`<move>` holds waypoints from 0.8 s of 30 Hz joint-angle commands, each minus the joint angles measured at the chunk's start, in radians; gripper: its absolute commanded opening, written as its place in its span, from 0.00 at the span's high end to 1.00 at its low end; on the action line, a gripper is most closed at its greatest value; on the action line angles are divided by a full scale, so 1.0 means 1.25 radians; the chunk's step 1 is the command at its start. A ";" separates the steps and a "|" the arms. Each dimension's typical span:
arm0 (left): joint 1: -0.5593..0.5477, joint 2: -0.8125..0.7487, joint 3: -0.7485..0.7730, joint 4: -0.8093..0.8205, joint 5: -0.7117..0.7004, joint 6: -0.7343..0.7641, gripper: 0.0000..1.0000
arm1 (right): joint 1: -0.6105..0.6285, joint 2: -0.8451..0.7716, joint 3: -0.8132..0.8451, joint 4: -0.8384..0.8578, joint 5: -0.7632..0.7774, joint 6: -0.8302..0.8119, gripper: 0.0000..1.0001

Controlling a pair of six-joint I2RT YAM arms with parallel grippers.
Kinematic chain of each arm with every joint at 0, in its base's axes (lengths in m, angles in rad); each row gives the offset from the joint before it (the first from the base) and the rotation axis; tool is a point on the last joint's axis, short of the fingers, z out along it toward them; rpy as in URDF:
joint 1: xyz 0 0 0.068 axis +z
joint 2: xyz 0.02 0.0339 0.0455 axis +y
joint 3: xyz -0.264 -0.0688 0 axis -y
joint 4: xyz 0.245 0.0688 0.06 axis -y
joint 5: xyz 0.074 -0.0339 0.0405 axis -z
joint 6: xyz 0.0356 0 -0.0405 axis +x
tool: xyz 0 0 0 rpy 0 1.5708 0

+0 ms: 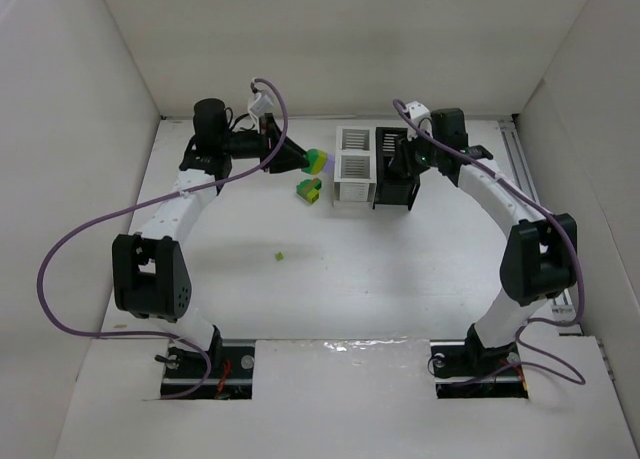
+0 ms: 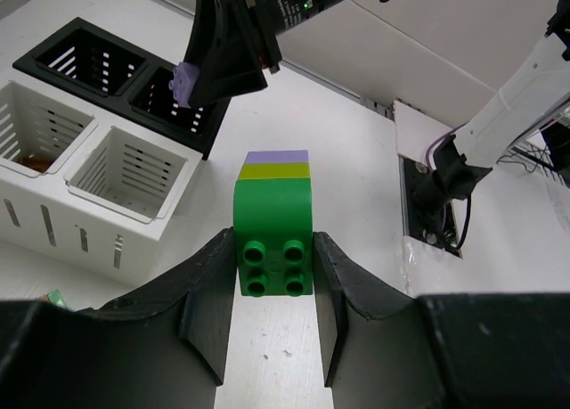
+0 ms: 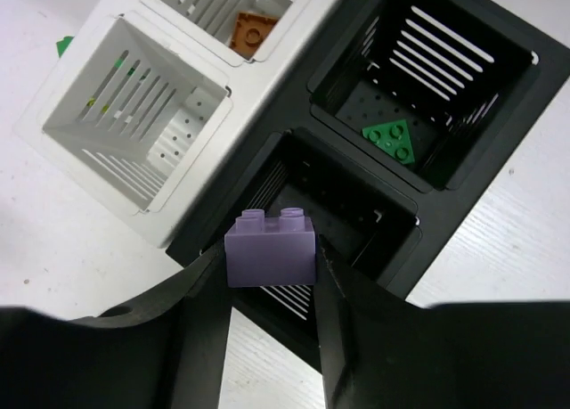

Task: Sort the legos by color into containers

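- Left gripper [image 2: 274, 280]: fingers clamped on the sides of a three-colour lego stack [image 2: 273, 215], with green nearest the wrist camera, then a yellow-green layer, then lavender at the far end.
- Stack held in the air just left of the bin block [image 1: 372, 167], toward the counter's far edge.
- Right gripper [image 3: 272, 280]: opening around a single lavender brick [image 3: 270, 247], studs up, held over the mouth of one black bin [image 3: 356, 226].
- Bin block near the far edge of the counter [image 1: 400, 269], a little right of its middle; two white bins on its left side, two black on its right.
- Second black bin [image 3: 445, 61]: a green brick [image 3: 392, 140] lying on the floor inside.
- One white bin [image 3: 289, 26]: an orange-brown brick [image 3: 250, 31] on the floor inside.
- Loose green and yellow-green stack [image 1: 309, 189] resting on the counter just left of the white bins, below the left gripper's load.
- Small yellow-green brick [image 1: 280, 255] alone on the counter, left of its middle, well apart from the bins.
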 commanded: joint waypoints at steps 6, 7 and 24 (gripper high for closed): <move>-0.012 -0.024 -0.004 0.065 0.013 -0.025 1.00 | 0.004 -0.035 0.004 0.014 0.046 -0.020 0.24; -0.012 -0.024 -0.004 0.065 0.013 -0.025 1.00 | -0.006 -0.053 0.011 0.021 0.031 -0.029 0.18; -0.051 -0.024 -0.011 0.104 0.102 -0.008 1.00 | 0.096 0.047 0.363 -0.652 -0.706 -0.496 0.17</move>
